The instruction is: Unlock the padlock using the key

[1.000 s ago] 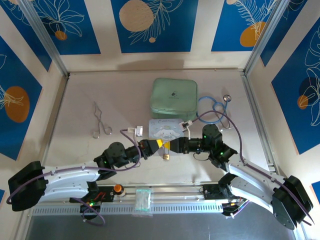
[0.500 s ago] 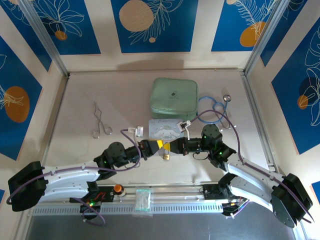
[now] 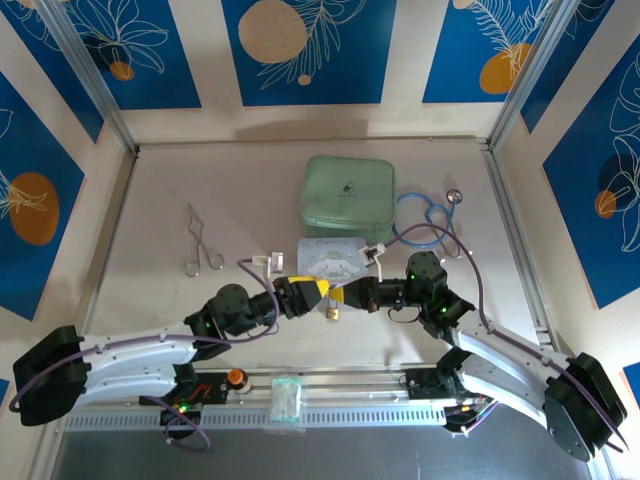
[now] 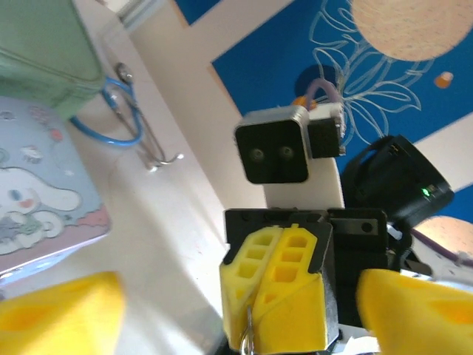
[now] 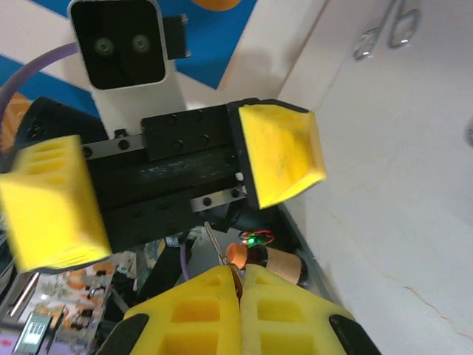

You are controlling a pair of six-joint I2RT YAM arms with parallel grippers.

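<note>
1. Yellow left fingers (image 3: 311, 288) of mine are spread wide apart and hold nothing.
2. My right fingers (image 5: 241, 285) are pressed tight together. They point at the left ones from very close, above the counter (image 3: 170, 200).
3. A thin silver piece (image 5: 215, 244) is pinched between my right tips and sticks out. I cannot tell if it is the key.
4. The little gold padlock (image 3: 331, 313) is just beside the spot where my two sets of fingers meet, on the near side. I cannot tell if it hangs or lies flat.
5. The cartoon tin (image 3: 333, 262) sits just behind my fingers, and the green pouch (image 3: 347, 195) is behind the tin.
6. The forceps (image 3: 202, 245) lie well off to the left.
</note>
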